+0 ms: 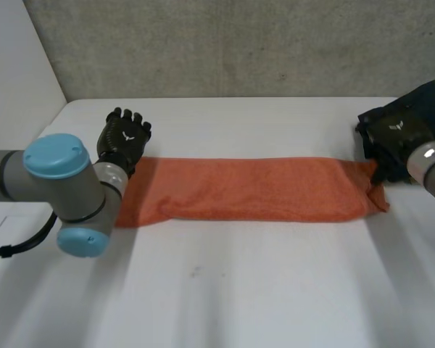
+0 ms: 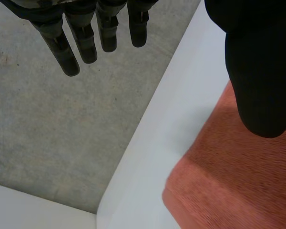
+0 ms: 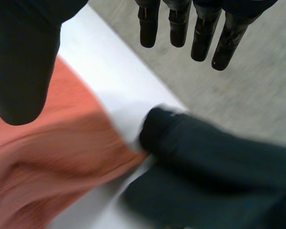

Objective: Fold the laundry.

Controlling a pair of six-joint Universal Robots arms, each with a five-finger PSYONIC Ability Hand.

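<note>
Lying flat across the white table (image 1: pixel 261 290), the orange towel (image 1: pixel 246 190) makes 1 long strip that runs from left to right. Its edges look thick and puffy, so I think it is already folded 1 time the long way — that part seems done. What is left, I think, is to bring 1 short end over to the other, so the strip turns into a small neat pile.

The left hand (image 1: pixel 125 139) is at the left end of the towel, by the far corner. Its fingers (image 2: pixel 81 43) are straight and away from the thumb — it holds nothing. The corner sits under its thumb, but I cannot tell if they touch.

The right hand (image 1: pixel 395 138) is at the right end of the towel. Its fingers are straight and apart from the thumb too, with nothing held. The towel looks a bit bunched up there. A dark cloth (image 3: pixel 214 162) lies just beside that end, at the far right of the table. I cannot tell if it is folded, so it may need a turn too.
</note>
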